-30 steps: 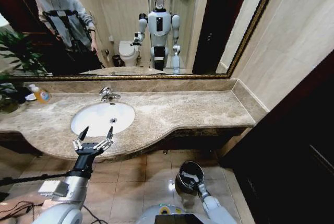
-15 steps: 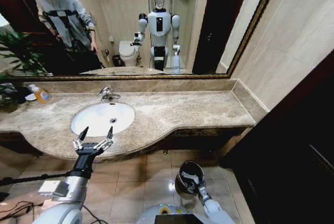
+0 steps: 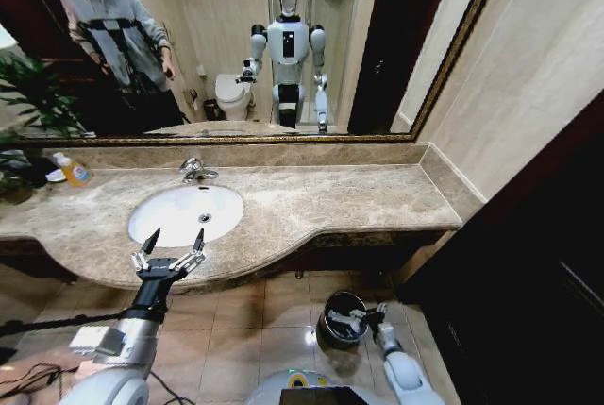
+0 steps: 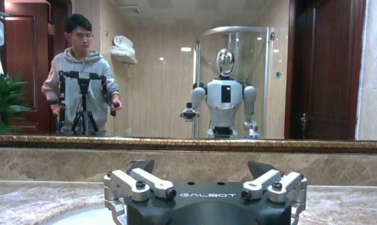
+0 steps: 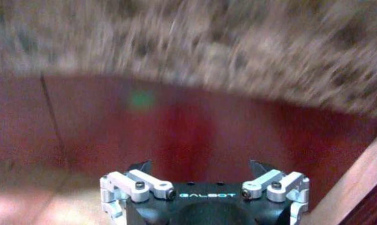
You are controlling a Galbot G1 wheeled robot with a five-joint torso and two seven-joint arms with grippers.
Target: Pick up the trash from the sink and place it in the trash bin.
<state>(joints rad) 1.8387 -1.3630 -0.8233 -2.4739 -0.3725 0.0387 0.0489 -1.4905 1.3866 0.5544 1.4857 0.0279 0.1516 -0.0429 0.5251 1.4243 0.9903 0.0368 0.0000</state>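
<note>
The white oval sink [image 3: 186, 213] is set in the brown marble counter [image 3: 349, 199]; its bowl shows just the drain, and the trash is out of view. My left gripper [image 3: 174, 246] hovers open over the counter's front edge, just short of the sink, with nothing between its fingers; its wrist view shows the left gripper [image 4: 201, 168] facing the mirror. On the floor stands the dark round trash bin [image 3: 340, 316], with something pale inside that I cannot identify. My right gripper [image 3: 376, 312] hangs open and holds nothing beside the bin's right rim; its wrist view shows the right gripper [image 5: 201, 167] against blurred marble.
A chrome faucet [image 3: 195, 170] stands behind the sink and an orange soap bottle [image 3: 75, 173] at the far left by a plant [image 3: 24, 131]. Dark wooden panels [image 3: 538, 273] close in on the right. Tiled floor [image 3: 264, 315] lies open left of the bin.
My right gripper has swung from over the trash bin to its right side. The left gripper has stayed where it was.
</note>
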